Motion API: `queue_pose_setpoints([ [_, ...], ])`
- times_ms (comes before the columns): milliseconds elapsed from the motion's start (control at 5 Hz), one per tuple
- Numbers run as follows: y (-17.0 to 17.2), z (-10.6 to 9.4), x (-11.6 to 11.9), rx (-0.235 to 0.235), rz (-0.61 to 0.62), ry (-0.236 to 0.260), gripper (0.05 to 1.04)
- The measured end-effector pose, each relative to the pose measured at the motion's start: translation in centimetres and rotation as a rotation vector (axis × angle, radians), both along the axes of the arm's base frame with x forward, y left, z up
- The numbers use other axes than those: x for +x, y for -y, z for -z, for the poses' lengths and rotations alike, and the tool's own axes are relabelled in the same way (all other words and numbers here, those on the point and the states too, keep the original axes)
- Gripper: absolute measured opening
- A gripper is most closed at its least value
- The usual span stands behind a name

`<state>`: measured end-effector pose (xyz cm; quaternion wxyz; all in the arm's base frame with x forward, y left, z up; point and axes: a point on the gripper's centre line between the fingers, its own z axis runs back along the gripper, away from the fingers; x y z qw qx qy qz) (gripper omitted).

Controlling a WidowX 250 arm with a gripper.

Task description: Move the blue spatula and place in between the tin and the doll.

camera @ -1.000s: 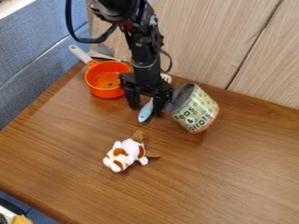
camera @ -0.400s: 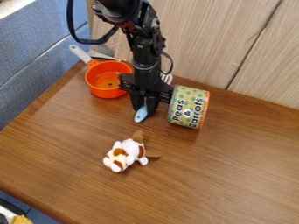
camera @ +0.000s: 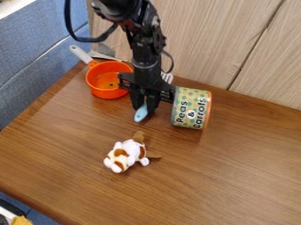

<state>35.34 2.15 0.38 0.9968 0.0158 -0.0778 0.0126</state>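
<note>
a brown table [camera: 247, 176] bears pan [camera: 105, 93], tin [camera: 192, 105], doll [camera: 130, 151].

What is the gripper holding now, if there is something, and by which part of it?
The gripper holds the spatula by its light blue handle, the jaws on both sides, near the rounded end.

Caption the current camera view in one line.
Gripper around the blue spatula's handle, beside the tipped tin; plush dog lies nearer the camera.
</note>
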Motion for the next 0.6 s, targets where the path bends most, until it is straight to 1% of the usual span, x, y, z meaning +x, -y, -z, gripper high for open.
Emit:
queue_pose_setpoints([
  [200,-0.3,-2.7,0.3,0.024,-0.005,0.048,0.324],
  [400,-0.2,-5.4,-0.1,0.039,-0.016,0.082,0.324],
  [600,0.4,-7.5,-2.2,0.055,-0.013,0.077,0.324],
])
